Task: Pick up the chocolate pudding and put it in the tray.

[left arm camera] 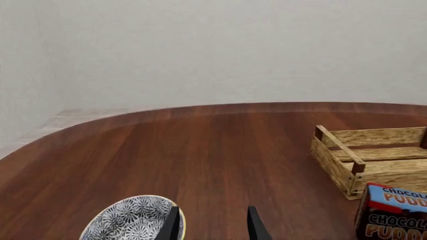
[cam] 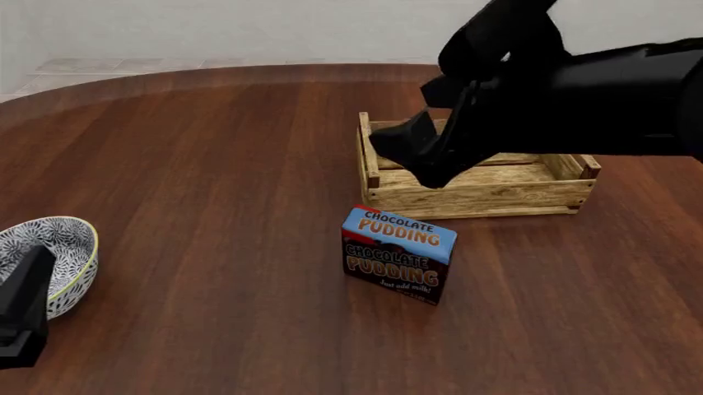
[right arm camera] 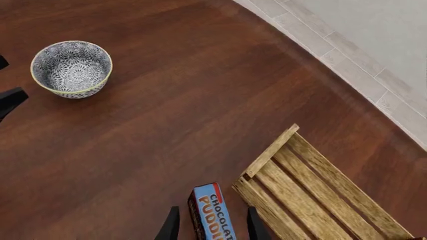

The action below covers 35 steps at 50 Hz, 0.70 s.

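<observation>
The chocolate pudding is a small carton with a blue top and a dark brown front, standing on the table just in front of the tray's left end. The tray is a shallow light-wood slatted crate. My right gripper hangs open above the tray's left end. In the right wrist view its fingers frame the pudding from well above, beside the tray. My left gripper is open and empty at the near left. Its wrist view shows the pudding and the tray off to one side.
A white-and-black patterned bowl with a yellow rim sits at the near left, right by my left gripper. It also shows in the left wrist view and the right wrist view. The round wooden table's far edge curves behind.
</observation>
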Available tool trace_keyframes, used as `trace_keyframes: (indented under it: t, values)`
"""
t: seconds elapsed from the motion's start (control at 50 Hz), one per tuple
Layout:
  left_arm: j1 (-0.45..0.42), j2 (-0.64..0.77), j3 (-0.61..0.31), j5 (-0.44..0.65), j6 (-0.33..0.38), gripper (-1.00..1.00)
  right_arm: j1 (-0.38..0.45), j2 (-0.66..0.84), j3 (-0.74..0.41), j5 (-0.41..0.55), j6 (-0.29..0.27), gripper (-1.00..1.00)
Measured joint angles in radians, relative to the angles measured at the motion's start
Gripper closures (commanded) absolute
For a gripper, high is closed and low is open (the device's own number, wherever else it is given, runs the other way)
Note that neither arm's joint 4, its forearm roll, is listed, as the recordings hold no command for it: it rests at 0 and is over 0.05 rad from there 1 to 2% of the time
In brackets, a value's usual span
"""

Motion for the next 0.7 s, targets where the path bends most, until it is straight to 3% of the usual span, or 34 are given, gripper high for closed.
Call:
trace_keyframes:
  t: [0.7]
  values:
    - [0.038,-0.001,-0.012,-0.004,-0.049,-1.0,-0.034,0.046,0.112,-0.068,-0.025,-1.0]
